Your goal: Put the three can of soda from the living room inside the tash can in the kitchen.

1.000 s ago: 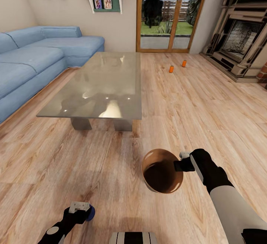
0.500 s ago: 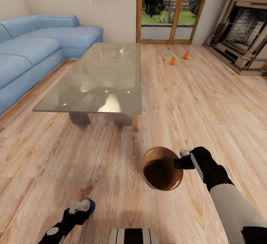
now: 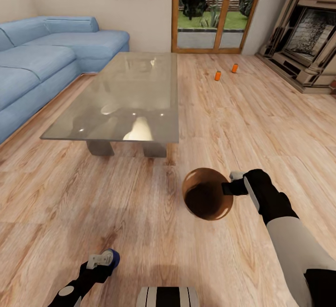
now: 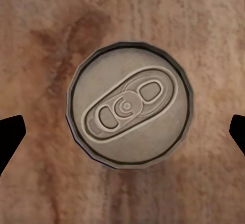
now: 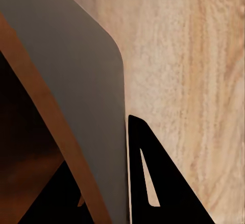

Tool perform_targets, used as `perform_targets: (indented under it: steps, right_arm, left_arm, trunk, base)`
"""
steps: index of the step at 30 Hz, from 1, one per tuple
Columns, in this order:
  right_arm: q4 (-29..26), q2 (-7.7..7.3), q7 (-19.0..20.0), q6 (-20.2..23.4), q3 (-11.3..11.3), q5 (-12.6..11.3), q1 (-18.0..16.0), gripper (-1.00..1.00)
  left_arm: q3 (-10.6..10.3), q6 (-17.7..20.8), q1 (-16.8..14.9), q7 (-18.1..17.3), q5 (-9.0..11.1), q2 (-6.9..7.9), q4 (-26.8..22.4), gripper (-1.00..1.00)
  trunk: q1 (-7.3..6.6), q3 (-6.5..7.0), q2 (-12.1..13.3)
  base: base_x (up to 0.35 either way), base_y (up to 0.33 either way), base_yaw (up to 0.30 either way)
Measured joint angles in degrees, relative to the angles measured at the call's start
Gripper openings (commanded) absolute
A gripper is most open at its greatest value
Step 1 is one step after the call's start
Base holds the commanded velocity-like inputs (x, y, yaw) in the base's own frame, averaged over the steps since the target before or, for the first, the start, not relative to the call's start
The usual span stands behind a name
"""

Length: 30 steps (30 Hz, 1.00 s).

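Two orange soda cans point(image 3: 217, 76) point(image 3: 234, 68) stand on the plank floor far ahead, near the glass doors. My right gripper point(image 3: 229, 186) is shut on the rim of the copper-brown trash can point(image 3: 207, 195) and holds it above the floor, mouth tipped toward me. In the right wrist view the can's wall point(image 5: 56, 132) sits between the fingers point(image 5: 168, 193). My left gripper point(image 3: 103, 260) hangs open low at the left over a can with a blue side point(image 3: 114, 256). Its grey metal top point(image 4: 130, 106) is centred between the wide-apart fingertips point(image 4: 10, 140).
A glass-topped low table point(image 3: 126, 97) stands ahead to the left, with a blue sofa point(image 3: 42, 64) behind it. A dark fireplace point(image 3: 312, 36) lines the right wall. Wood-framed glass doors point(image 3: 210, 13) are at the back. Open plank floor point(image 3: 261, 125) runs toward the orange cans.
The camera moved forward and tilted down a second ago. Since then my right arm has lifted the trash can and carried it a little forward. The left gripper has stayed put.
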Motion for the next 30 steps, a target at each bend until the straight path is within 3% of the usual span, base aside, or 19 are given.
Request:
perform_targets:
  steps: [3, 7, 12, 16, 30]
  right_arm:
    - [-1.0, 0.0, 0.1, 0.2, 0.1, -1.1, -0.1, -1.0]
    - [-1.6, -0.02, 0.1, 0.1, 0.1, 0.2, -0.1, -1.0]
    - [-1.8, 0.05, 0.1, 0.2, 0.1, -0.8, -0.1, -1.0]
    - [-1.8, -0.04, 0.1, 0.1, 0.1, 0.1, -0.1, -1.0]
    - [-1.8, -0.27, 0.1, 0.2, 0.2, -0.5, 0.0, -1.0]
  left_arm:
    - [0.0, 0.0, 0.0, 0.0, 0.0, 0.0, 0.0, 1.0]
    - [0.0, 0.0, 0.0, 0.0, 0.0, 0.0, -0.1, 1.0]
    - [0.0, 0.0, 0.0, 0.0, 0.0, 0.0, -0.1, 1.0]
    - [0.0, 0.0, 0.0, 0.0, 0.0, 0.0, -0.1, 1.0]
    - [0.0, 0.0, 0.0, 0.0, -0.1, -0.02, 0.0, 1.0]
  trunk:
    - [0.01, -0.01, 0.0]
    - [0.01, -0.01, 0.0]
    - [0.01, -0.01, 0.0]
    - [0.01, -0.01, 0.0]
    - [0.01, -0.01, 0.0]
  base:
    - [0.12, 0.0, 0.0]
    - [0.164, 0.0, 0.0]
    - [0.267, 0.0, 0.0]
    - [0.178, 0.0, 0.0]
    - [0.02, 0.0, 0.0]
